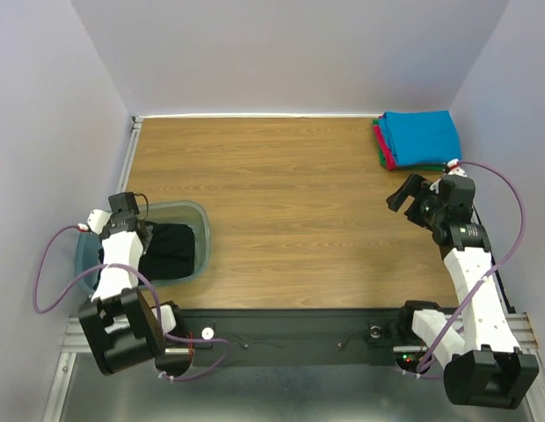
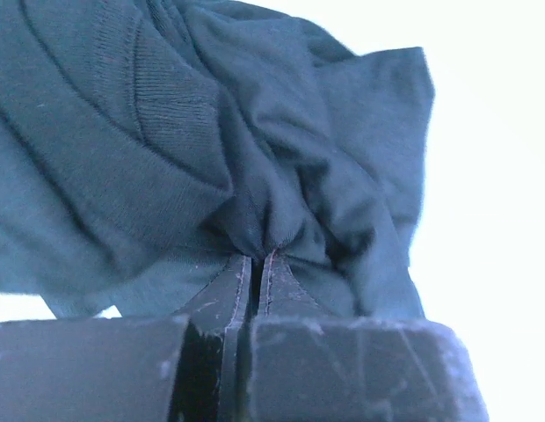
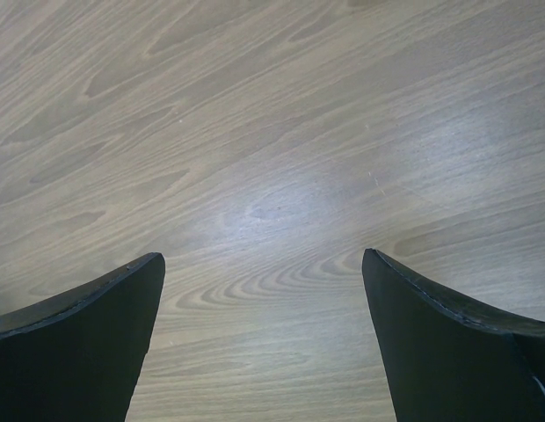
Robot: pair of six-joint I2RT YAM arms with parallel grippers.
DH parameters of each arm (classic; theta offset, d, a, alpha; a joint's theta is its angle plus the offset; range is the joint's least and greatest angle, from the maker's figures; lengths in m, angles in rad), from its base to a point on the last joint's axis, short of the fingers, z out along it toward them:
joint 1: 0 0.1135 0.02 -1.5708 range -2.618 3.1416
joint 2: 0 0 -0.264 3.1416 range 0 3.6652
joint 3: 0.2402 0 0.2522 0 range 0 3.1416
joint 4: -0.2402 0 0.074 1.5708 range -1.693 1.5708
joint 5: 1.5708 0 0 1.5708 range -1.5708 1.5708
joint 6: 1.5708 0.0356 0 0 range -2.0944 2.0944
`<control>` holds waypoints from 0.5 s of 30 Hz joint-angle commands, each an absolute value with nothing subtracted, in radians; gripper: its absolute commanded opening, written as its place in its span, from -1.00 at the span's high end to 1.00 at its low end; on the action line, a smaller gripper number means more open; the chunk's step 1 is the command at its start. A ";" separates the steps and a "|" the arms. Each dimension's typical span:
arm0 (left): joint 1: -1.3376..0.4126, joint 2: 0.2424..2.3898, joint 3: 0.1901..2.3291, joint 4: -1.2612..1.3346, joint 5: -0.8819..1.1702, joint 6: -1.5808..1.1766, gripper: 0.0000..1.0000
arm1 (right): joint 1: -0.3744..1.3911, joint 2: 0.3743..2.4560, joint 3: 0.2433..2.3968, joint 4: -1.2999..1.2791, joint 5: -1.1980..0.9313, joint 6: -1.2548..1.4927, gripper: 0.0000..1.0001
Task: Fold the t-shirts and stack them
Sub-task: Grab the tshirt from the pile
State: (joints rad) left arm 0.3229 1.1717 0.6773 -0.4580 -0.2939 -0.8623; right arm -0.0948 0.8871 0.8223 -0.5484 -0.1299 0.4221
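Limply bunched in the translucent blue-green plastic tub (image 1: 202,216): large plain black cloth t-shirt (image 1: 171,251), soft, light. Clamped on a gathered fold, left gripper (image 2: 255,257) fingers; probably better retaken at the shoulders. Spread apart above wooden bench (image 1: 290,193), right gripper (image 3: 264,294) fingers.

One black t-shirt (image 1: 171,251), three stacked coloured t-shirts (image 1: 420,139), one tub (image 1: 200,213).

The table (image 1: 290,202) lies open in the middle; the tub (image 1: 203,236) with the black shirt (image 1: 171,249) blocks the near left; folded shirts (image 1: 419,139) fill the far right corner.
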 commanded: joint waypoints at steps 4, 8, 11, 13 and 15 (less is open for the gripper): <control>0.325 0.841 0.822 -0.500 -0.171 -0.798 1.00 | -0.095 0.848 0.841 -0.528 -0.137 0.426 -1.00; 0.324 0.752 0.963 -0.505 -0.104 -0.738 1.00 | -0.095 0.839 0.847 -0.528 -0.146 0.437 -1.00; 0.322 0.773 1.096 -0.502 -0.005 -0.684 1.00 | -0.095 0.833 0.848 -0.528 -0.167 0.443 -1.00; 0.313 0.799 1.159 -0.499 0.063 -0.666 1.00 | -0.095 0.828 0.848 -0.526 -0.176 0.454 -1.00; 0.299 0.840 1.245 -0.482 0.115 -0.660 1.00 | -0.095 0.827 0.845 -0.523 -0.176 0.462 -1.00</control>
State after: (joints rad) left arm 0.3183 0.7868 1.1404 -0.5350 -0.0250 -0.7181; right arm -0.0948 0.8482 0.8223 -0.5484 -0.1558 0.4431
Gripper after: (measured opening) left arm 0.063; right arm 0.998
